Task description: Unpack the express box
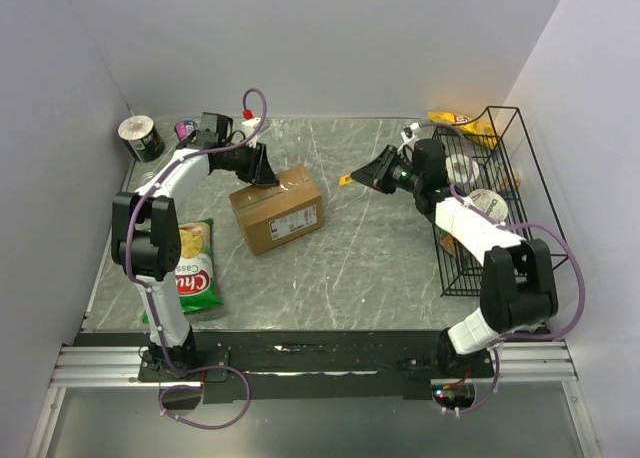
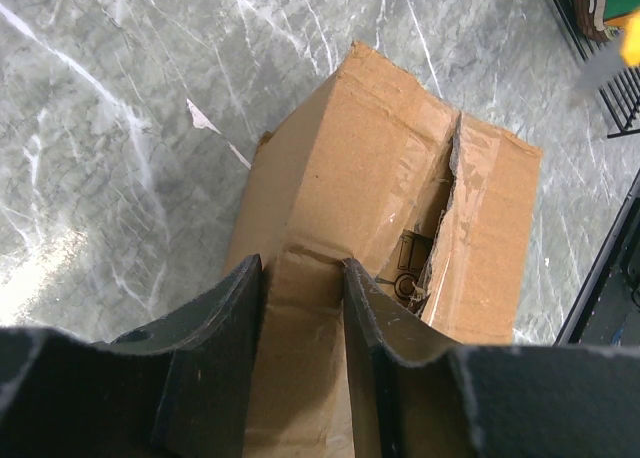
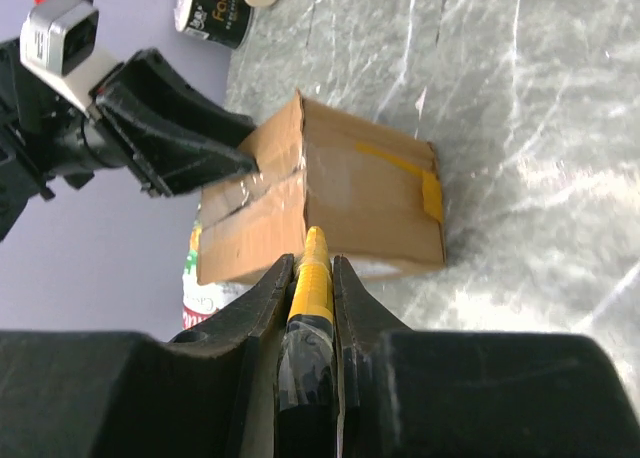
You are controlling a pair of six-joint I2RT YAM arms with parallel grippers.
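Both arms attend the express box [image 1: 278, 210], which lies on the table with its taped seam already split ragged. At the box's far top edge, the left gripper [image 2: 300, 270] pinches cardboard. Off the box's right side and not touching it, the right gripper [image 3: 311, 266] is clamped on a yellow cutter [image 3: 315, 246]. A deep thrust through the split could slash the contents, and a torn flap would let the box skid.

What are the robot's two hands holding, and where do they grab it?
The right end effector pinches a yellow tool by its handle, with the tip sticking out. The left end effector clamps the express box by its far top edge.
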